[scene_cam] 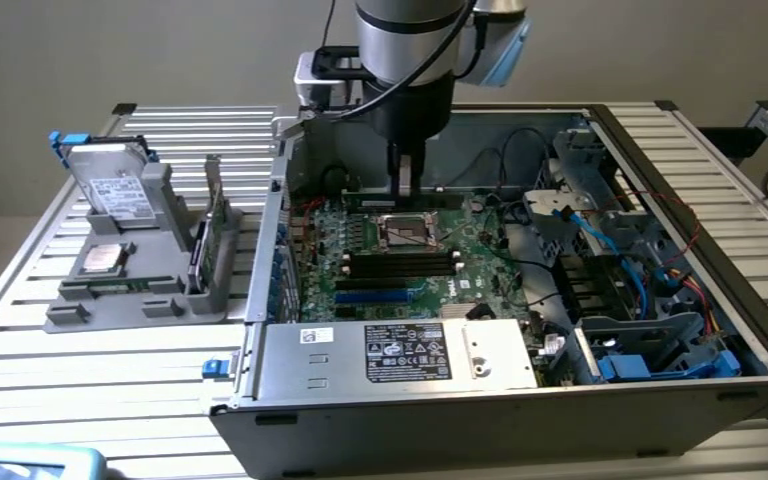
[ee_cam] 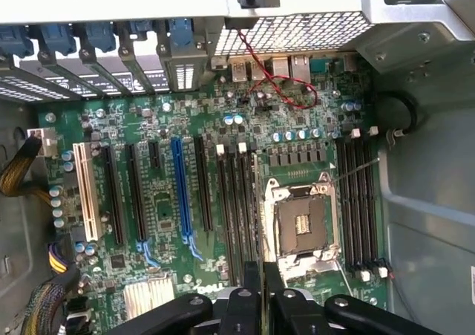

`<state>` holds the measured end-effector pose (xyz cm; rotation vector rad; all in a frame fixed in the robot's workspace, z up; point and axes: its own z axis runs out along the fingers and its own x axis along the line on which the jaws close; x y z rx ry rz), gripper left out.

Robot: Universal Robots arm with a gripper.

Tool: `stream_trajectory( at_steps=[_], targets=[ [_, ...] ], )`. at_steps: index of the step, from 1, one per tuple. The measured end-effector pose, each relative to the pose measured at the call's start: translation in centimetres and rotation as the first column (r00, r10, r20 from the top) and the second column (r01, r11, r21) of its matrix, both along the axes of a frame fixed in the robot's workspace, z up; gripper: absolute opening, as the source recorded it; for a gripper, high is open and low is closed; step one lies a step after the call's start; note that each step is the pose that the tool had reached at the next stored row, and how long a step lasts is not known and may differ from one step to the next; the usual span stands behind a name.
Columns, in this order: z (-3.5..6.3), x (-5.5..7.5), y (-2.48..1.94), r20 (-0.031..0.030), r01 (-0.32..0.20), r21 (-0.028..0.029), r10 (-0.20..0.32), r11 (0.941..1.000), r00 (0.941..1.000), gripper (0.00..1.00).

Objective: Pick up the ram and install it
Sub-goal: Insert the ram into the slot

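Observation:
The ram (scene_cam: 205, 240), a thin green stick, is between my gripper's fingers, inside the computer case. My gripper (scene_cam: 404, 185) hangs inside the open case, above the motherboard (scene_cam: 357, 245) near the processor socket (scene_cam: 408, 232), holding the ram. In the wrist view the gripper (ee_cam: 263, 283) has its fingers almost together with the ram between them, over the socket (ee_cam: 300, 223) and beside the black memory slots (ee_cam: 236, 201). More memory slots (ee_cam: 360, 201) lie on the socket's other side.
A grey holder on the table at the exterior view's left carries a silver drive with blue clips (scene_cam: 111, 180) and a square processor chip (scene_cam: 101, 258). A power supply (scene_cam: 398, 355) fills the case's near side. Cables and blue clips (scene_cam: 611, 290) crowd the exterior view's right. Expansion slots (ee_cam: 178, 194) line the board.

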<state>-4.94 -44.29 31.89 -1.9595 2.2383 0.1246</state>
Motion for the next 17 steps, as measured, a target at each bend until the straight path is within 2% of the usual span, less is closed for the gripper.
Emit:
stream_trajectory(
  at_steps=[13,17],
  targets=[
    [-2.36,0.1,0.0,0.0,0.011,-0.0001,-0.011,0.9999,0.9999,0.15],
    [-3.1,0.1,0.07,0.0,-0.034,-0.0001,0.034,0.9994,0.9994,0.15]
  ],
)
